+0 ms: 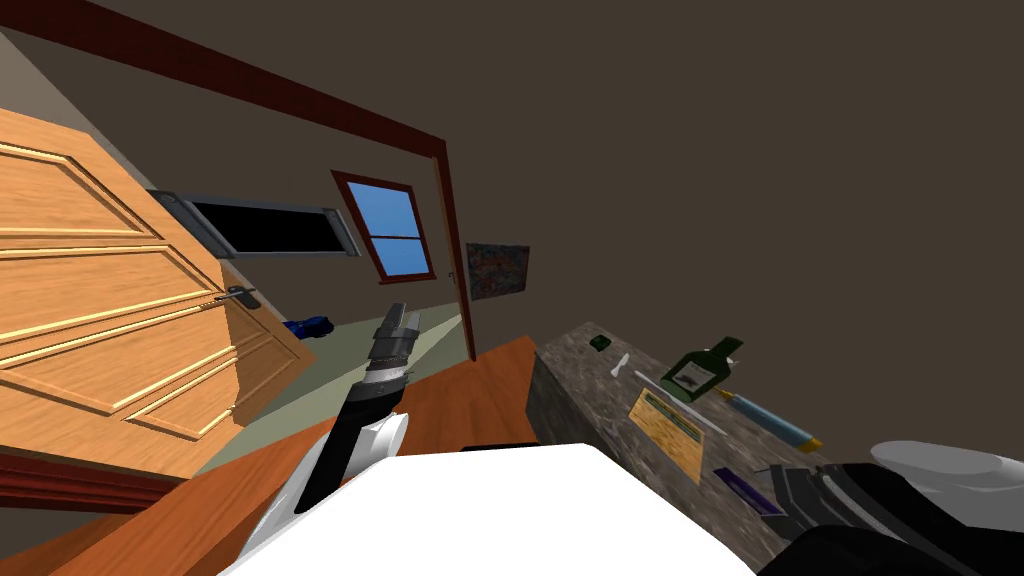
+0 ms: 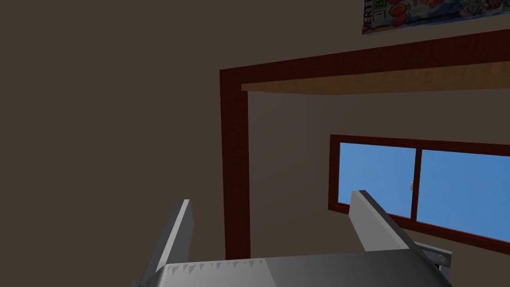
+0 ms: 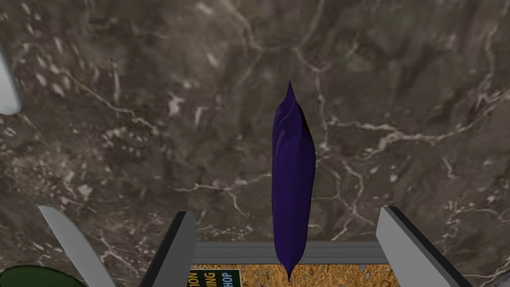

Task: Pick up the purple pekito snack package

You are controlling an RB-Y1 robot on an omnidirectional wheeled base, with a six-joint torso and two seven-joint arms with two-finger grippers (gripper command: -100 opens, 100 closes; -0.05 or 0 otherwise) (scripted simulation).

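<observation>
Dark veined marble tabletop (image 3: 149, 99) at my 3 o'clock carries the purple snack package (image 3: 293, 179). It sits between the released right jaws, at 5 o'clock of an orange leaflet (image 1: 668, 430). The left jaws, also released, point toward the window (image 1: 390, 228) at 11 o'clock.

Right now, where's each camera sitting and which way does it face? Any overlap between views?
Head view: on the head, rolled, looking across the room at the door and window, the brown veined stone counter at lower right; raised left hand shows.
Left wrist view: on that hand, facing a wall, away from the counter; fingers open.
Right wrist view: on the right hand, facing down at the counter; slim purple snack package between its open fingers.
Shared: head and right wrist views both show package and counter.
</observation>
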